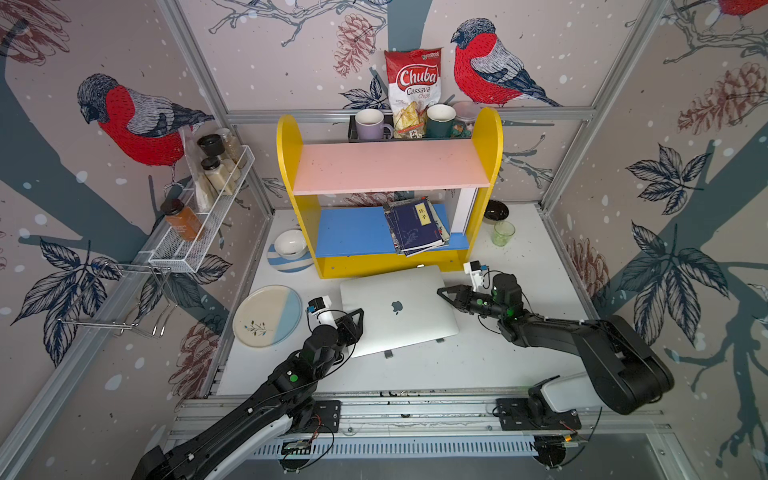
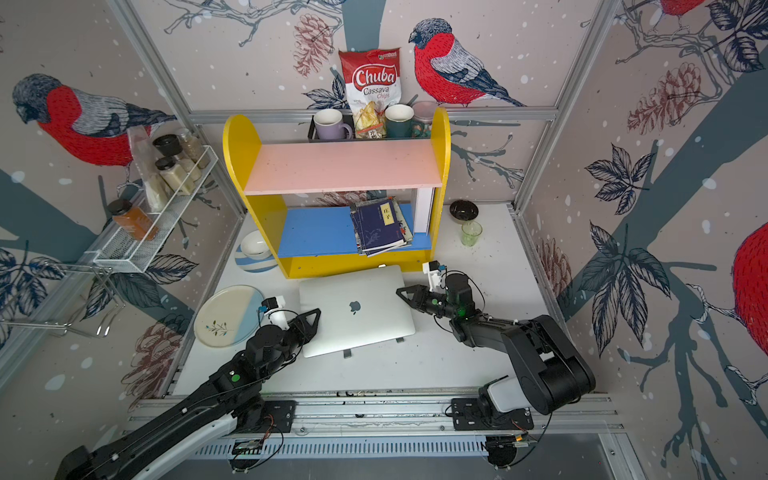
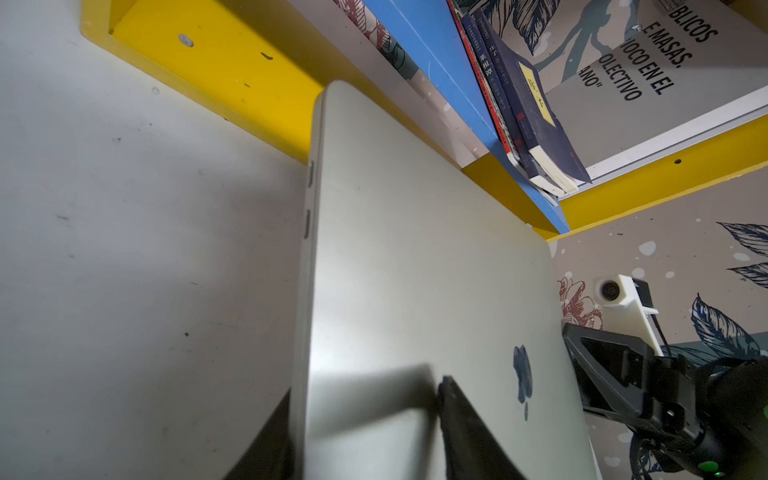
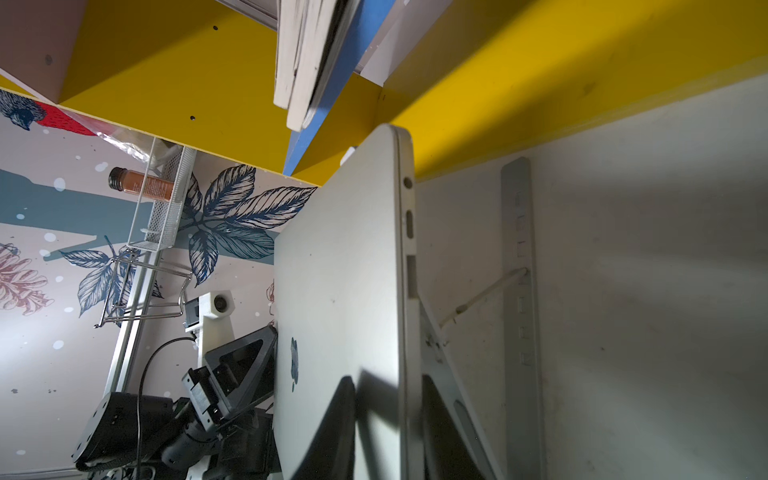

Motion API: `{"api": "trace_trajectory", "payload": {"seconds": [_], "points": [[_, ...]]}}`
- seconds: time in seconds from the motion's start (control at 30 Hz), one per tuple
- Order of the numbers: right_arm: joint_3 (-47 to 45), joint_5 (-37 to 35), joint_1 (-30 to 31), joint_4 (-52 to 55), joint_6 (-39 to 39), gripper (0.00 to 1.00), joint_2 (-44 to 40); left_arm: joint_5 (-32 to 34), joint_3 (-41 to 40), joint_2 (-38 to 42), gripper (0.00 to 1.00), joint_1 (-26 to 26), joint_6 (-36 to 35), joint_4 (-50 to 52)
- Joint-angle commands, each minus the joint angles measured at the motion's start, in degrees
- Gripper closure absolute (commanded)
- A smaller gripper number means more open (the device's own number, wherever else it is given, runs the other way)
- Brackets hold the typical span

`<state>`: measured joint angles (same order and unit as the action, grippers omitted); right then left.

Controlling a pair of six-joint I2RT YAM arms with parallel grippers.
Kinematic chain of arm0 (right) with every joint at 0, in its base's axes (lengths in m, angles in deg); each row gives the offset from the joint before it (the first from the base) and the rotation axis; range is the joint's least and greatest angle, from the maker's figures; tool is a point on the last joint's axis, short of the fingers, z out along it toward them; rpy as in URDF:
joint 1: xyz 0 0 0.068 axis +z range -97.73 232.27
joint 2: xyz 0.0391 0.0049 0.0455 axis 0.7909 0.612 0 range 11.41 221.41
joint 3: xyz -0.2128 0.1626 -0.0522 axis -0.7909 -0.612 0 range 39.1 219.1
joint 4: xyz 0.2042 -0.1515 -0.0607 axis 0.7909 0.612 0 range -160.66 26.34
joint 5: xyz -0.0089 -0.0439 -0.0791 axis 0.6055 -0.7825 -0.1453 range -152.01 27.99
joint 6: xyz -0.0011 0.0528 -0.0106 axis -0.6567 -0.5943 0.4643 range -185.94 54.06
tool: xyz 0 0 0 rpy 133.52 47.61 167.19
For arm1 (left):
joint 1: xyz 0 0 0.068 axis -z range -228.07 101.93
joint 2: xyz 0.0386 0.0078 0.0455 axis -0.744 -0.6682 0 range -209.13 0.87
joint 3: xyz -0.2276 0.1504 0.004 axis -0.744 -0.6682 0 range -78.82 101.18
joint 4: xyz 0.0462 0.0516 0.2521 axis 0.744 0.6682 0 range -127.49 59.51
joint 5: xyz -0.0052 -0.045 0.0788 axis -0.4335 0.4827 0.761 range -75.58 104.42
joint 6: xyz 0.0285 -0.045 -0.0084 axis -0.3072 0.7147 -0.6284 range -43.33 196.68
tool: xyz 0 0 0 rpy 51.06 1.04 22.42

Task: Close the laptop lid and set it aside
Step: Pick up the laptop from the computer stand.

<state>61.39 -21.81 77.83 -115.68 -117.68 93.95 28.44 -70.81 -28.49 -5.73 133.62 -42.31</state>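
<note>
The silver laptop [image 1: 399,311] [image 2: 355,309] lies with the laptop lid [image 3: 415,270] [image 4: 336,270] down flat, apple logo up. It is propped on a metal stand [image 4: 517,249], just in front of the yellow shelf. My left gripper [image 1: 360,312] [image 3: 365,390] straddles its left edge, one finger over the lid and one below, jaws still apart. My right gripper [image 1: 441,291] [image 4: 388,379] is at the right edge. It is shut on the laptop, with one finger on the lid and the other under the base.
The yellow shelf [image 1: 332,266] with books stands right behind the laptop. A plate [image 1: 267,316] lies to the left, and a white bowl [image 1: 290,244] on a striped saucer sits beyond it. A green glass [image 1: 503,232] and a black bowl [image 1: 495,211] are at the back right.
</note>
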Motion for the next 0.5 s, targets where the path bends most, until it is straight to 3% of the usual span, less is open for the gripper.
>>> {"api": "trace_trajectory", "payload": {"seconds": [0.0, 0.47], "points": [[0.18, 11.53, 1.69, -5.29, -4.36, 0.8, -0.01, -19.42, 1.67, -0.81, 0.55, -0.13, 0.88, -13.93], [0.47, 11.94, 3.7, -4.05, -5.27, 0.81, -3.13, -24.65, 3.9, -1.1, 0.68, -1.21, 5.98, -19.01]]}}
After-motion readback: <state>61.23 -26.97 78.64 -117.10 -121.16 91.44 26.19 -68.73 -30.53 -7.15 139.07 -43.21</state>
